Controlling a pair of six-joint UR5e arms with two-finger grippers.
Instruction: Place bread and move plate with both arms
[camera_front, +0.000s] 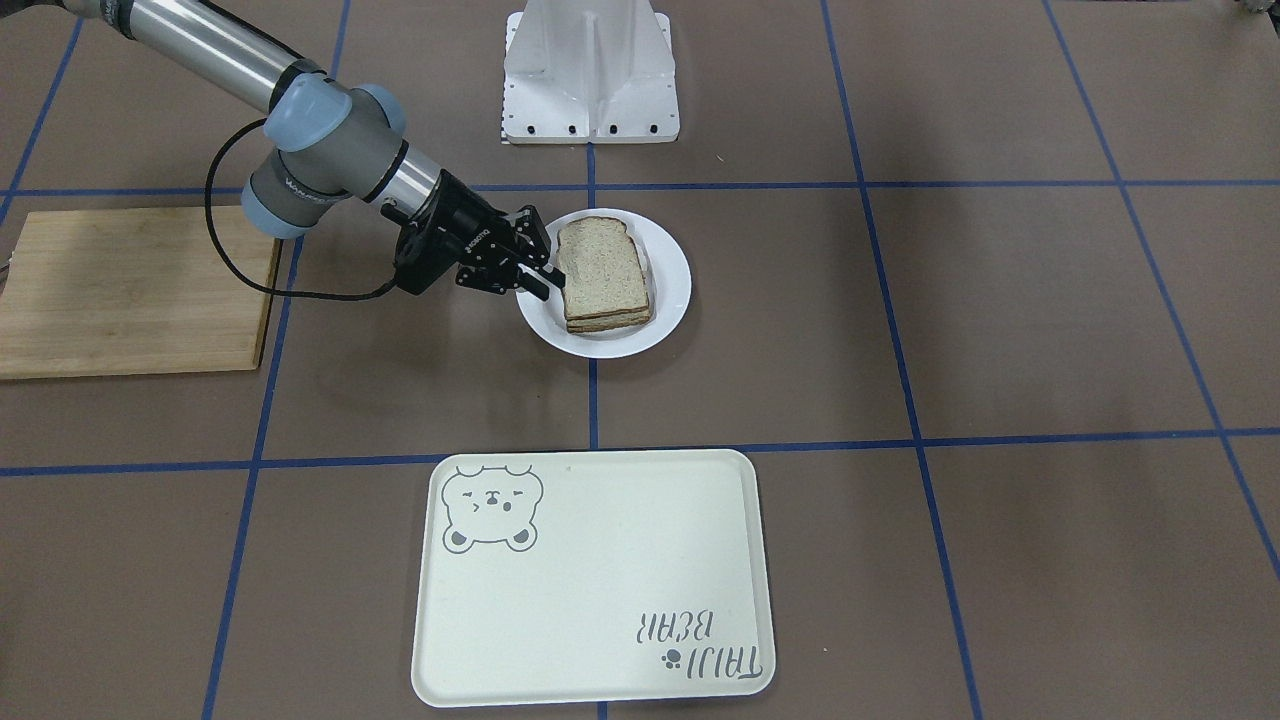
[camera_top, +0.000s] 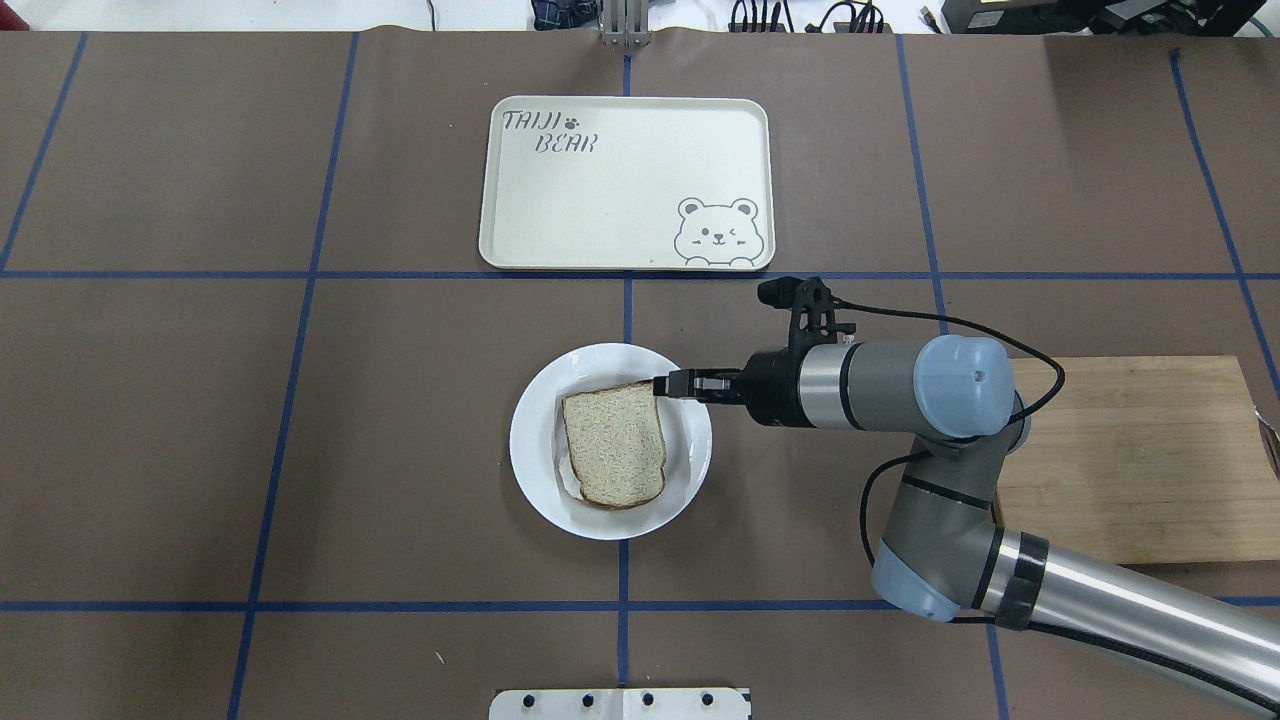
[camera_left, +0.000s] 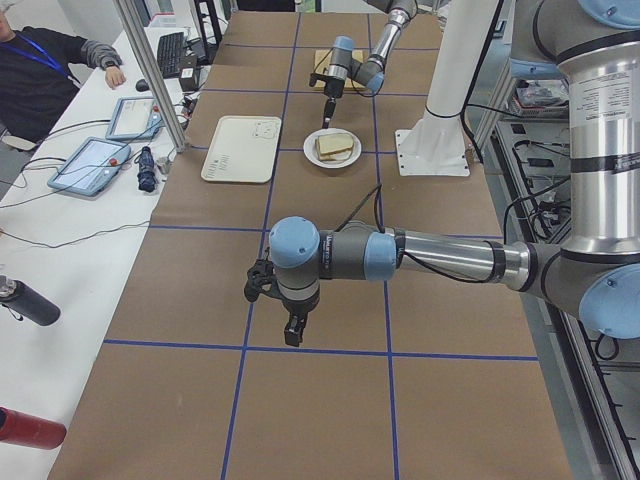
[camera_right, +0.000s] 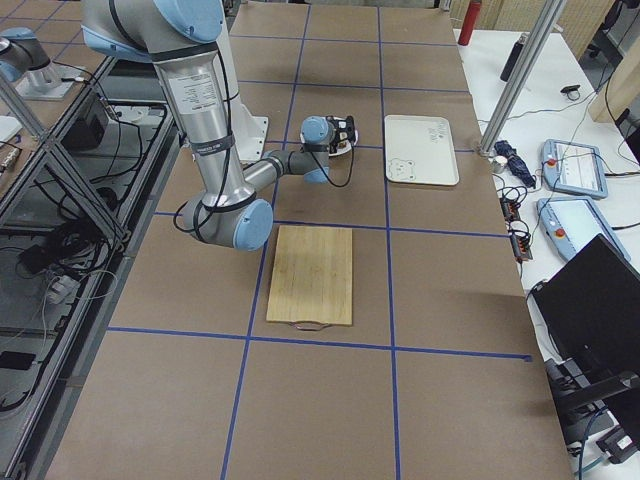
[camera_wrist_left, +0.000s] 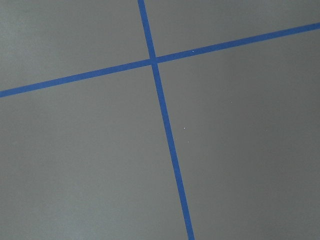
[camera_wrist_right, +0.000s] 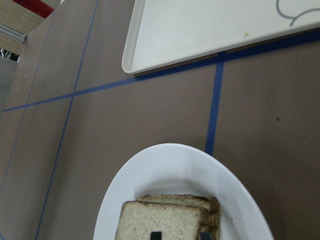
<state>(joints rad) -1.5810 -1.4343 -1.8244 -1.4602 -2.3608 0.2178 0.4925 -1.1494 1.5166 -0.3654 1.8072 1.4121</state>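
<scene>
Overhead exterior view: bread (camera_top: 612, 445) lies flat as top slice of a small stack, domed end toward the robot, on the plate (camera_top: 535, 470). Front cam shows at least one more crust edge under it. Plate sits mid-table (camera_top: 200, 400) on a blue tape line (camera_top: 624, 310), btwn the white base (camera_front: 590, 80) and the bear tray (camera_top: 600, 200), well apart from both. Right gripper (camera_top: 662, 385) reaches in over the plate rim on the robot's right side, tips at the bread's corner nearest the tray. In the front cam its jaws are nearly shut, not clamped on the slice. Right wrist cam has both fingertips (camera_wrist_right: 156, 235) low in frame just over the slice edge, w/ the plate rim and tray corner beyond. Right arm comes in past the wooden board (camera_top: 1130, 460), which lies on the robot's right, apart from the plate. Left gripper (camera_left: 292, 330) shows only in the exterior left view, pointing down over bare table well away from the plate; can't tell if its jaws are apart or together. Left wrist cam shows only brown cover and crossing tape
</scene>
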